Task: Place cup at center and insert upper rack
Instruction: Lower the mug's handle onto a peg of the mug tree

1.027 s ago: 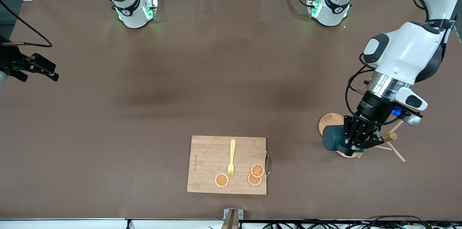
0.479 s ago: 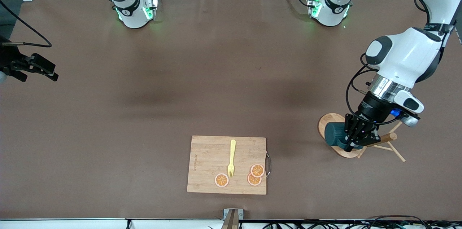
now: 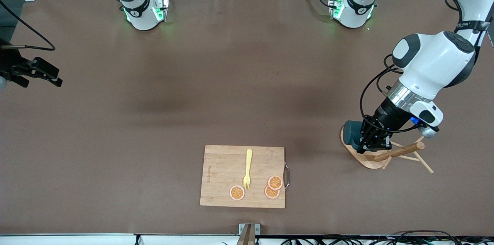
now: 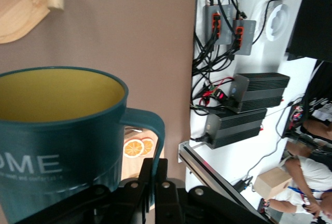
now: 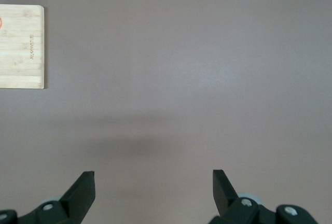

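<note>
The cup [image 3: 352,132] is held by its handle in the left claw [image 3: 371,145], lifted over the lying upper rack [image 3: 380,155], at four o'clock on the table [image 3: 216,83]. The right claw [image 5: 154,190] is spread apart, waiting.

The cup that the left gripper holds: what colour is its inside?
Mustard yellow inside the dark teal cup; the left wrist view shows it best.

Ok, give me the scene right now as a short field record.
left gripper: shut on the mug's handle, over the mug tree
mug: dark teal, held off the table
mug tree: lying on its side, toward the left arm's end
right gripper: open, empty, waiting over bare table
cutting board: holds fork, orange slices
</note>
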Robot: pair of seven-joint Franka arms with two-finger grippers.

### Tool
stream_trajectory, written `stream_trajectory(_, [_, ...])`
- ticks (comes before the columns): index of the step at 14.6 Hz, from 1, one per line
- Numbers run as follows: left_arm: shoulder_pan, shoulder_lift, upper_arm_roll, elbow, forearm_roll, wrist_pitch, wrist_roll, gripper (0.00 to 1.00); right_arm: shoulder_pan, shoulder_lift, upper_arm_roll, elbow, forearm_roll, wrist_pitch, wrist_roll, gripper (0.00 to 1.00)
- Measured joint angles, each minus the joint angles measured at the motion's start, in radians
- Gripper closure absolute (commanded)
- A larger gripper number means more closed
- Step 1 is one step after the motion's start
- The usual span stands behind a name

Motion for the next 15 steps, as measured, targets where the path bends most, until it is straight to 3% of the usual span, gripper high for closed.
stream_trajectory(7, [0.026, 0.053, 0.001, 0.013, -0.250, -0.008, 0.267, 0.99, 0.000, 0.000, 0.000, 0.000, 0.000, 0.001, 0.000, 0.00])
stream_trajectory(15, [0.070, 0.059, 0.001, 0.036, -0.281, -0.053, 0.337, 0.99, 0.000, 0.000, 0.000, 0.000, 0.000, -0.005, 0.000, 0.00])
